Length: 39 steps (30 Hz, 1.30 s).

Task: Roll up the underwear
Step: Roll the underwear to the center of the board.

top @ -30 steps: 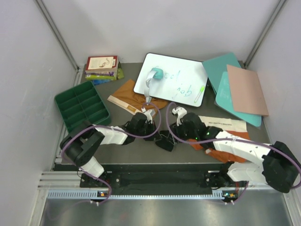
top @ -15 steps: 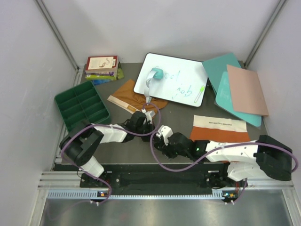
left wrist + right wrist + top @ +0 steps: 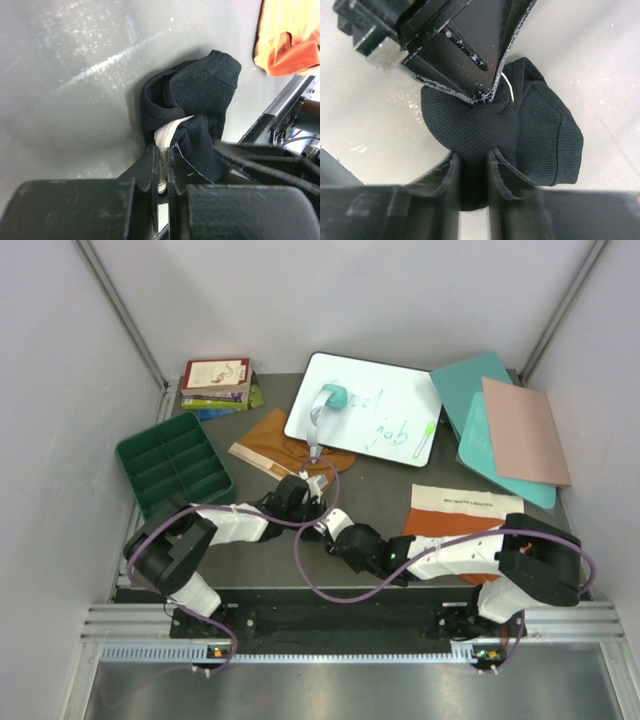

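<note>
Both arms now clamp the black ribbed cloth briefs (image 3: 195, 100). The right gripper (image 3: 472, 160) just came down on the cloth beside the left gripper (image 3: 164, 152), so the roll looks nearly bundled.

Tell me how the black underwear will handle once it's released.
The black underwear is bunched ribbed cloth, so probably floppy and light. Pinched by the left hand and right hand, it likely unrolls if released. Its bundle may slump rather than roll.

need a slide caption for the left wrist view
Left gripper pinches the bunched black briefs at the white waistband on the grey table.
</note>
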### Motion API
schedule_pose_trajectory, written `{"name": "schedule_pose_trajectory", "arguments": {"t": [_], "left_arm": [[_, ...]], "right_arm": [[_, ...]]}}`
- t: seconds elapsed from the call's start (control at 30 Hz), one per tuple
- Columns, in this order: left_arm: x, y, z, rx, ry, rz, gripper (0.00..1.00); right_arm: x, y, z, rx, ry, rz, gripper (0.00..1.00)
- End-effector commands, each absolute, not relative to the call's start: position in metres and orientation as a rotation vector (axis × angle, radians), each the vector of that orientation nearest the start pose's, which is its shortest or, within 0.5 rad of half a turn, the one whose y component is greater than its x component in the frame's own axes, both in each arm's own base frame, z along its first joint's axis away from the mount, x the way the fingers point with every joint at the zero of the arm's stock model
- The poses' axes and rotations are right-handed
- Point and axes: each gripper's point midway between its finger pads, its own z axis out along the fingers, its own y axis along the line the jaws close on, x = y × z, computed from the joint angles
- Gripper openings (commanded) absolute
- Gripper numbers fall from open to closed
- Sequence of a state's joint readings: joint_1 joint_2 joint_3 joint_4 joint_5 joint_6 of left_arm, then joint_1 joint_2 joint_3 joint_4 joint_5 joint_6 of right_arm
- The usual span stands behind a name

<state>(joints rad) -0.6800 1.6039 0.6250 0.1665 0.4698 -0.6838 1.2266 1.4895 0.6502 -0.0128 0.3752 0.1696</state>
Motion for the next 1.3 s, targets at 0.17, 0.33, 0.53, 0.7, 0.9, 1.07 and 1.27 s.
{"name": "schedule_pose_trajectory", "arguments": {"t": [0.17,0.33,0.53,0.7,0.9,1.07,1.27], "left_arm": [[0.179,-0.259,0.030,0.200,2.675,-0.996,0.42],[0.190,-0.238,0.054,0.149,2.571,-0.875,0.56],[0.189,-0.236,0.071,0.218,2.452,-0.912,0.56],[0.190,-0.250,0.086,0.296,2.313,-1.024,0.56],[0.197,-0.261,0.100,0.334,2.195,-1.066,0.58],[0.204,-0.267,0.100,0.353,2.146,-1.076,0.58],[0.206,-0.280,0.092,0.370,2.141,-1.129,0.57]], "right_arm": [[0.134,0.315,0.019,-1.075,2.267,0.486,0.00],[0.123,0.322,0.036,-0.974,2.361,0.754,0.00],[0.129,0.322,0.037,-0.819,2.488,1.012,0.00],[0.141,0.317,0.042,-0.674,2.565,1.225,0.00],[0.155,0.305,0.037,-0.570,2.644,1.289,0.00],[0.161,0.293,0.030,-0.486,2.705,1.308,0.00],[0.165,0.283,0.020,-0.404,2.755,1.314,0.00]]}}
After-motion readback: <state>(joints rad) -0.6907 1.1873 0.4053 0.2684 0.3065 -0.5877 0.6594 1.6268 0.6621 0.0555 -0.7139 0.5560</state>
